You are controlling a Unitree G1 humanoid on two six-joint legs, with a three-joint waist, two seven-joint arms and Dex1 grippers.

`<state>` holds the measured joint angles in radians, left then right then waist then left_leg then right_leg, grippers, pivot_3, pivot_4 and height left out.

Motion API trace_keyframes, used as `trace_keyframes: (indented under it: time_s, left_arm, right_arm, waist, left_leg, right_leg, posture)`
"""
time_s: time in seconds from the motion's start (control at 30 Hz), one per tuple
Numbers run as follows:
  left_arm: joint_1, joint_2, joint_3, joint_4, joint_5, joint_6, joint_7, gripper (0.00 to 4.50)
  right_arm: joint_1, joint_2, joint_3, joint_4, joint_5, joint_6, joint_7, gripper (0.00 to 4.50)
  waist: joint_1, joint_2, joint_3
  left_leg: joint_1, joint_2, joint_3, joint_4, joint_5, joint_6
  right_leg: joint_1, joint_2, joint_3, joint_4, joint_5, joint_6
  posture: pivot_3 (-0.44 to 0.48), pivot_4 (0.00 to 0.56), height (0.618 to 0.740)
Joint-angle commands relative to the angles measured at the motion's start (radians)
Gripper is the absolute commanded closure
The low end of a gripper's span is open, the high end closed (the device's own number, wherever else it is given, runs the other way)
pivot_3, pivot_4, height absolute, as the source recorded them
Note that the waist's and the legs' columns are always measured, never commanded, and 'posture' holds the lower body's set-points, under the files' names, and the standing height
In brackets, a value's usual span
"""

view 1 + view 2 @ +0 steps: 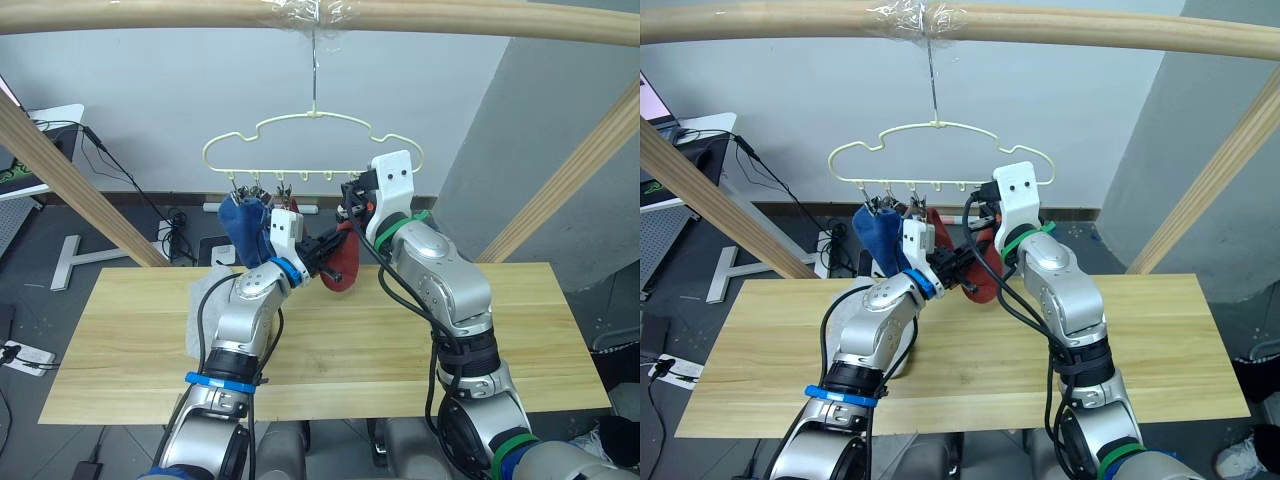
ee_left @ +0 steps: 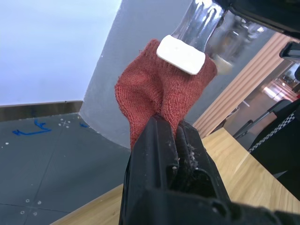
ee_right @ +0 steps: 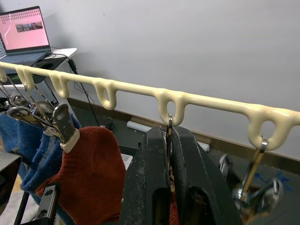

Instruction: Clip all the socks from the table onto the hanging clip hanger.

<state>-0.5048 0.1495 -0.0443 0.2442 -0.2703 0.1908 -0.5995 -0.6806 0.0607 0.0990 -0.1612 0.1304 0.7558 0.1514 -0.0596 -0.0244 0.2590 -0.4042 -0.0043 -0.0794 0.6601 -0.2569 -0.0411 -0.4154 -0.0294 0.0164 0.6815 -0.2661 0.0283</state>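
Clipping in hand: a rust red sock (image 2: 161, 96) is being hung on the clip hanger (image 1: 312, 135), which hangs from a wooden pole (image 1: 150, 14) above the table's far edge.
Left gripper (image 2: 171, 136): fingers closed on the red sock's upper part, holding it up to the hanger.
Right gripper (image 3: 169, 145): fingers pressed together around a metal clip (image 3: 169, 123) hanging from one of the hanger's loops; I judge it is squeezing that clip open.
Already hung: a blue sock (image 1: 243, 228) on clips toward the hanger's left end, with another clip (image 2: 182, 52) biting a second red sock's top.
On the table (image 1: 520, 330): a light grey sock (image 1: 205, 300) near the far-left part, partly behind the left arm.
Risk: the hanger swings freely on its hook, so a push from either arm could carry the clip off the knit.
Risk: releasing the squeeze with too little fabric in the clip would let the sock drop to the table.
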Motion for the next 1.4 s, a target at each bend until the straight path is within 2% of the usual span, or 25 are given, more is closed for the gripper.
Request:
trace_keyframes:
  time_s: [0.03, 0.13, 0.3, 0.4, 0.6, 0.87, 1.0, 1.13, 1.27, 1.4]
  left_arm:
    - [-0.017, -0.009, 0.021, -0.046, -0.024, 0.001, 0.006, 4.49]
    - [-0.017, -0.015, 0.027, -0.055, -0.039, 0.022, 0.002, 4.5]
    - [-0.011, -0.012, 0.015, -0.073, -0.054, 0.05, -0.025, 4.5]
    - [-0.008, -0.005, 0.005, -0.078, -0.031, 0.026, -0.022, 4.5]
    - [-0.014, 0.026, -0.011, -0.05, 0.028, -0.027, -0.023, 2.99]
    - [0.024, 0.089, -0.021, -0.075, 0.028, -0.066, -0.104, 2.99]
    - [0.059, 0.196, -0.038, -0.133, 0.009, -0.11, -0.258, 2.99]
    - [0.064, 0.274, -0.032, -0.186, -0.026, -0.102, -0.358, 2.99]
    - [0.037, 0.317, -0.024, -0.237, -0.059, -0.058, -0.405, 2.97]
    - [0.018, 0.347, -0.015, -0.253, -0.09, -0.034, -0.448, 2.97]
  right_arm:
    - [0.0, 0.01, 0.003, -0.049, 0.014, -0.001, -0.005, 4.5]
    - [-0.004, 0.019, -0.014, -0.049, 0.018, -0.015, -0.024, 3.62]
    - [-0.007, 0.012, -0.021, -0.051, 0.023, -0.013, -0.028, 1.79]
    - [0.0, 0.005, -0.018, -0.07, 0.027, -0.003, -0.021, 1.79]
    - [0.039, -0.03, 0.002, -0.145, 0.028, 0.027, 0.003, 1.74]
    - [0.11, -0.107, 0.016, -0.306, 0.045, 0.093, 0.047, 1.74]
    - [0.158, -0.17, 0.023, -0.415, 0.045, 0.115, 0.067, 1.74]
    - [0.185, -0.175, 0.013, -0.443, 0.04, 0.116, 0.041, 1.74]
    - [0.194, -0.163, 0.01, -0.425, 0.023, 0.111, 0.004, 2.56]
    - [0.186, -0.156, 0.008, -0.399, 0.001, 0.108, -0.031, 2.56]
  waist:
    - [0.0, 0.0, 0.0]
    - [0.0, 0.0, 0.0]
    - [0.0, 0.0, 0.0]
    - [0.001, 0.0, 0.0]
    - [0.001, 0.0, 0.0]
    - [0.001, 0.0, 0.0]
    - [0.0, 0.0, 0.0]
    - [0.001, 0.0, 0.0]
    - [0.001, 0.0, 0.0]
    - [0.001, 0.0, 0.0]
  left_leg:
    - [0.0, 0.0, 0.0, 0.0, 0.0, 0.0]
    - [0.0, 0.0, 0.0, 0.0, 0.0, 0.0]
    - [0.0, 0.0, 0.0, 0.0, 0.0, 0.0]
    - [0.0, 0.0, 0.0, 0.0, 0.0, 0.0]
    - [0.0, 0.0, 0.0, 0.0, 0.0, 0.0]
    - [0.0, 0.0, 0.0, 0.0, 0.0, 0.0]
    - [0.0, 0.001, -0.001, -0.001, 0.0, 0.0]
    - [-0.001, 0.0, -0.001, 0.0, 0.0, 0.0]
    - [0.0, 0.0, -0.001, 0.0, 0.0, 0.0]
    - [0.0, 0.0, -0.001, 0.0, 0.0, 0.0]
  right_leg:
    - [0.0, 0.0, 0.0, 0.0, 0.0, 0.0]
    - [0.0, 0.0, 0.0, 0.0, 0.0, 0.0]
    - [0.0, 0.0, 0.0, 0.0, 0.0, 0.0]
    - [0.0, 0.0, 0.0, 0.0, 0.0, 0.0]
    - [0.0, 0.0, 0.0, 0.0, 0.0, 0.0]
    - [0.0, 0.0, 0.0, 0.0, 0.0, 0.0]
    - [0.0, 0.001, 0.0, 0.0, 0.0, 0.0]
    - [0.0, 0.001, 0.0, -0.001, 0.0, 0.0]
    - [0.0, 0.001, 0.0, -0.001, 0.0, 0.0]
    - [0.0, 0.001, 0.0, -0.001, 0.0, 0.0]
  posture:
    - [-0.06, 0.237, 0.72]
    - [-0.059, 0.241, 0.72]
    - [-0.058, 0.241, 0.72]
    - [-0.058, 0.241, 0.72]
    - [-0.063, 0.242, 0.72]
    - [-0.061, 0.239, 0.72]
    - [-0.063, 0.238, 0.72]
    - [-0.065, 0.237, 0.72]
    - [-0.059, 0.235, 0.72]
    - [-0.059, 0.235, 0.72]
